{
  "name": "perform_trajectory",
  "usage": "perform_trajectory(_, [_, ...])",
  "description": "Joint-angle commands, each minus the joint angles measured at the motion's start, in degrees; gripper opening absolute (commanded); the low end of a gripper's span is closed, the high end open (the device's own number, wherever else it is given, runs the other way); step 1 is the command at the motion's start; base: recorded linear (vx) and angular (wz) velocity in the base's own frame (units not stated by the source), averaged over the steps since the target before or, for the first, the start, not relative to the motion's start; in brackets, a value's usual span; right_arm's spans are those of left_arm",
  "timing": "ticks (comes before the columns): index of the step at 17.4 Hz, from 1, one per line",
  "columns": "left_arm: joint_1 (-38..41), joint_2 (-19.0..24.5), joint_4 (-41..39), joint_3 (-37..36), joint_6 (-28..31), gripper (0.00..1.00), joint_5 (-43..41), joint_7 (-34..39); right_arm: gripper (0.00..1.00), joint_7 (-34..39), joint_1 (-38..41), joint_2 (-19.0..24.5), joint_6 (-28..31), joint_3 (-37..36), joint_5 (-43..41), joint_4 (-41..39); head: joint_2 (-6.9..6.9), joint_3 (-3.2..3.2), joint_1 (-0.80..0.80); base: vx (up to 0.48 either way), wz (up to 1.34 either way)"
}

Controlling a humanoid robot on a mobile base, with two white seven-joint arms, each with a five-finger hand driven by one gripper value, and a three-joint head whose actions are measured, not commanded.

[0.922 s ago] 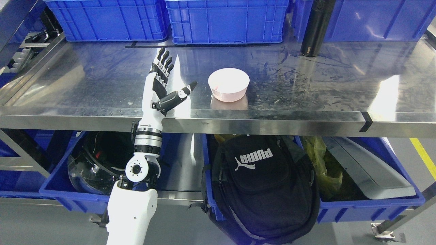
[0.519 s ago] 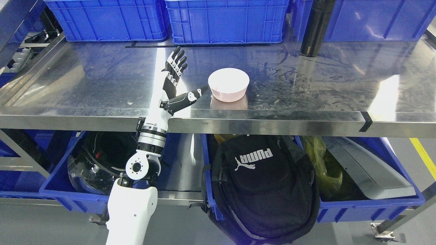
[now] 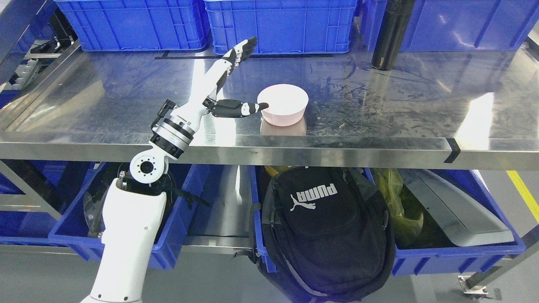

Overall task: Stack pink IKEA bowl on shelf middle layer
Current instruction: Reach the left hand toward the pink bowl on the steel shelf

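Note:
A pink bowl point(image 3: 283, 103) stands upright near the front of the steel shelf point(image 3: 126, 97), with its reflection just below it. My left hand point(image 3: 251, 75) is over the shelf to the bowl's left, open and holding nothing. Its fingers point(image 3: 238, 54) stretch up and away toward the blue crates. The thumb points right and its tip reaches the bowl's left rim. The right arm does not show.
Several blue crates point(image 3: 278, 23) line the back of the shelf. A black bottle point(image 3: 389, 33) stands at the back right. Below the shelf are blue bins point(image 3: 454, 256), a black backpack point(image 3: 326, 227) and a helmet point(image 3: 101, 202).
My left arm has swung up and to the right over the shelf. The hand has tilted toward the bowl, bringing the thumb tip from just left of it to its rim. The bowl has stayed put.

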Motion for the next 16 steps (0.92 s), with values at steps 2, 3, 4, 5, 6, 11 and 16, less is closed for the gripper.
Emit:
perform_trajectory(2, [-7.49, 8.41, -1.48, -7.69, 0.5, 0.96, -23.62, -8.78, 1.0, 0.02, 1.32, -1.0, 0.03, 0.0, 0.0, -1.0, 0.0, 0.0, 0.0, 0.0, 0.0])
perform_trajectory(3, [-8.46, 8.41, -1.57, -8.14, 0.24, 0.97, -23.99, -8.96, 1.0, 0.02, 1.32, -1.0, 0.03, 0.0, 0.0, -1.0, 0.0, 0.0, 0.0, 0.0, 0.0])
perform_trajectory(4, [-9.42, 8.06, -1.57, -8.41, 0.24, 0.97, -23.99, -9.65, 1.0, 0.02, 1.32, -1.0, 0.03, 0.0, 0.0, -1.0, 0.0, 0.0, 0.0, 0.0, 0.0])
perform_trajectory(5, [-10.74, 7.97, -1.66, -9.37, 0.67, 0.97, -24.08, -10.62, 1.0, 0.02, 1.32, -1.0, 0.03, 0.0, 0.0, -1.0, 0.0, 0.0, 0.0, 0.0, 0.0])
perform_trajectory(6, [-12.06, 7.97, -1.75, -10.77, 1.29, 0.95, -24.51, -11.41, 1.0, 0.02, 1.32, -1.0, 0.03, 0.0, 0.0, -1.0, 0.0, 0.0, 0.0, 0.0, 0.0])
perform_trajectory(11, [-23.91, 7.88, -2.01, -24.12, 17.43, 0.94, -26.0, -13.96, 1.0, 0.02, 1.32, -1.0, 0.03, 0.0, 0.0, -1.0, 0.0, 0.0, 0.0, 0.0, 0.0])
perform_trajectory(16, [-25.87, 7.18, -2.01, -30.19, 20.89, 0.94, -30.32, -21.69, 1.0, 0.02, 1.32, -1.0, 0.03, 0.0, 0.0, -1.0, 0.0, 0.0, 0.0, 0.0, 0.0])
